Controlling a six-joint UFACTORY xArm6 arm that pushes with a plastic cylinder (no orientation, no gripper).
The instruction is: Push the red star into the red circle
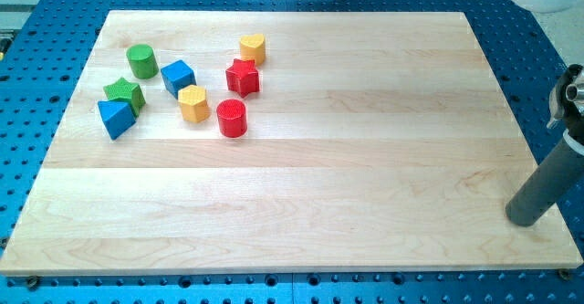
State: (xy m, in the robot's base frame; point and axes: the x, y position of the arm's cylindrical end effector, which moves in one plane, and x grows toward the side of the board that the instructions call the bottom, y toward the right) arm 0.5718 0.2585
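Note:
The red star (243, 77) lies on the wooden board (365, 158) in the upper left part of the view. The red circle (232, 118), a short red cylinder, stands just below it and slightly to the left, with a small gap between them. My tip (526, 214) is at the view's far right, near the board's right edge and lower corner, far from both red blocks. The dark rod slants up to the right from it.
Around the red blocks: a yellow block (253, 47) above the star, a yellow hexagon (193, 103) left of the circle, a blue cube (178, 78), a green cylinder (141, 61), a green star (124, 94) and a blue triangle (115, 118) further left.

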